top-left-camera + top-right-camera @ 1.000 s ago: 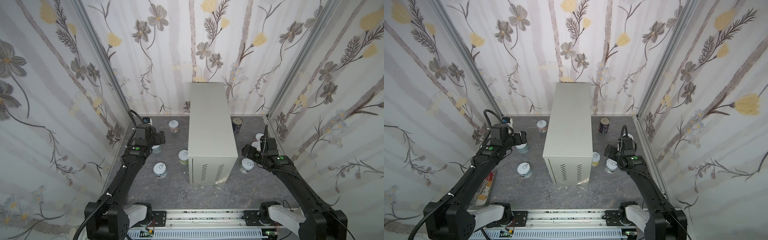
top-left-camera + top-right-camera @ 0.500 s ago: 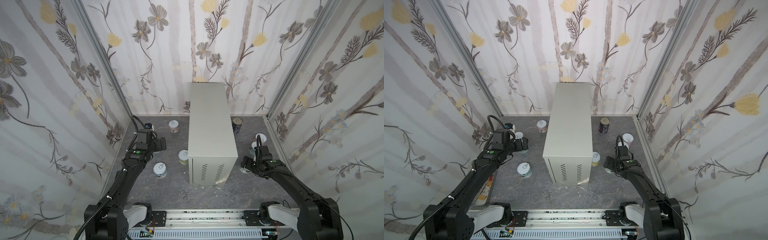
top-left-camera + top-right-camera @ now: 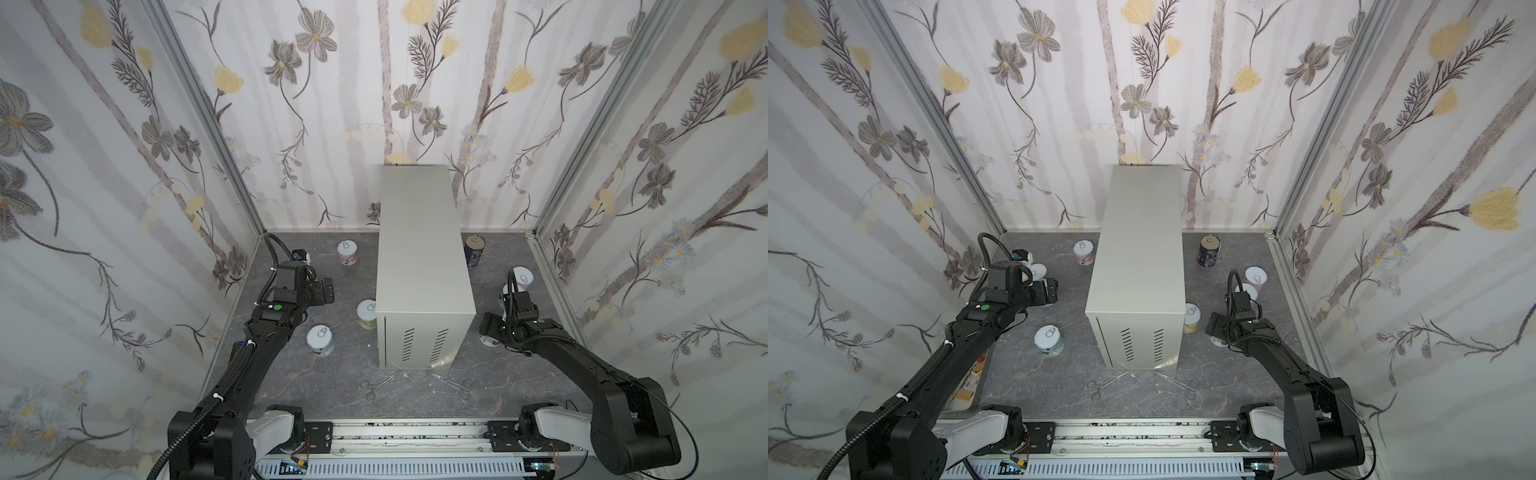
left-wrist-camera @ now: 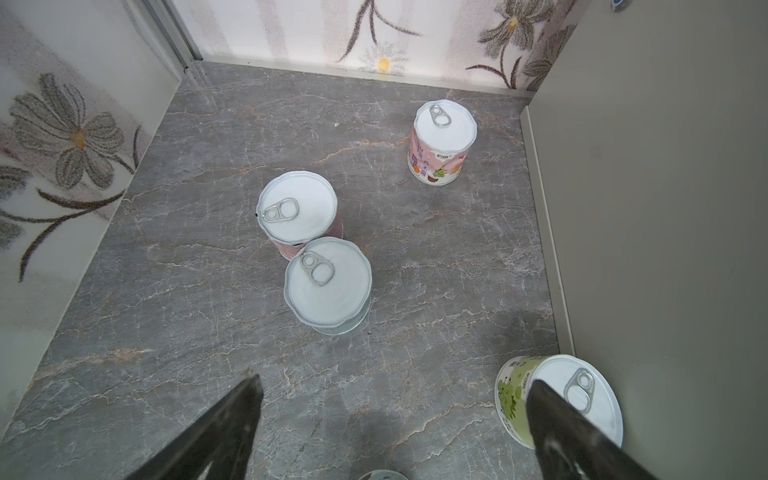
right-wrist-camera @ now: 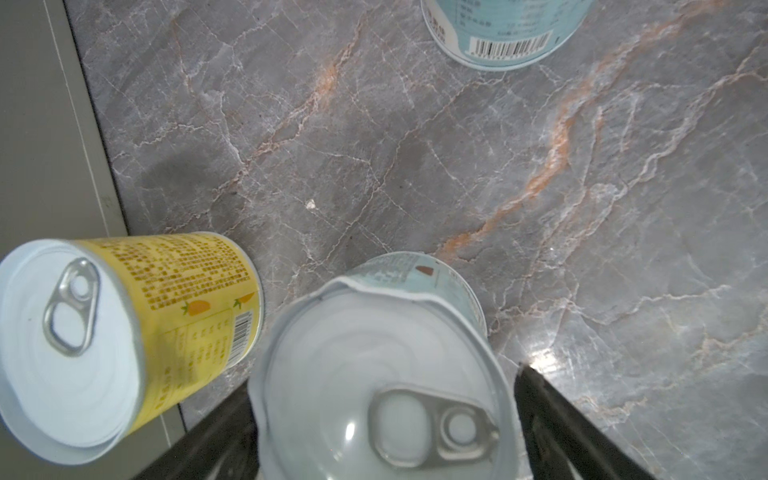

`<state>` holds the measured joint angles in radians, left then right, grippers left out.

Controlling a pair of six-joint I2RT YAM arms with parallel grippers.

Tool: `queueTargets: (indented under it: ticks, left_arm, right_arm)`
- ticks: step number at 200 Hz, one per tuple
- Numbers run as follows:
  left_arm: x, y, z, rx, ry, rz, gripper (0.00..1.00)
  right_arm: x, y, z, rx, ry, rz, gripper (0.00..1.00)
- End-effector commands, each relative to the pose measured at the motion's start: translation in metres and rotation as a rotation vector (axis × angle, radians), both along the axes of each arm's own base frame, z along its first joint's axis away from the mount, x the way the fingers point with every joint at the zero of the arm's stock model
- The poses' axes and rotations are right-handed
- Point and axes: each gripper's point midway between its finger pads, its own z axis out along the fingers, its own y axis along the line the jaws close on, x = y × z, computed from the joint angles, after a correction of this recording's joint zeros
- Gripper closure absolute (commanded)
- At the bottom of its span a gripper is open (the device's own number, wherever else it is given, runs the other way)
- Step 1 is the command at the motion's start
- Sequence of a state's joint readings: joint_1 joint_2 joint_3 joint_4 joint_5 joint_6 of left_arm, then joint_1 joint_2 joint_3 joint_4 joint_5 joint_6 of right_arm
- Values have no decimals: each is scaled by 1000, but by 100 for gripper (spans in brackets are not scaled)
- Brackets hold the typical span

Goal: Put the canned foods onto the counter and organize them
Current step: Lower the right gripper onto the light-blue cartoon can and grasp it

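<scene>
With its jaws straddling a short teal-labelled can (image 5: 382,374) at the floor's four o'clock, the right gripper (image 5: 382,424) seems ready to grip; whether it already holds is unclear. Left gripper (image 4: 390,419) hangs spread wide. Tall grey metal counter (image 3: 419,249) is bare.

Teal can (image 5: 505,29) cut off at edge.

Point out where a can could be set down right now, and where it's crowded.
The counter top is wholly bare. The floor strip between its vented front and the scissors is free too. It is crowded by the touching cans and around the right end effector.
</scene>
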<state>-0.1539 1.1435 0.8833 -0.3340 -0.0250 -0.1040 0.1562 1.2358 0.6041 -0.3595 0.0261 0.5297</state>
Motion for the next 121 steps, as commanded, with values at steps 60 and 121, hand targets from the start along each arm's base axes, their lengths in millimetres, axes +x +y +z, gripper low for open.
queueTargets:
  ticks: [60,121]
  left_arm:
    - [5,-5,-6,-20,32,-7,0]
    - [2,-2,4,-23,-4,8,0]
  right_arm:
    - [10,-7,-2,-64,-27,8,18]
    - [7,-8,-11,-92,-2,29,21]
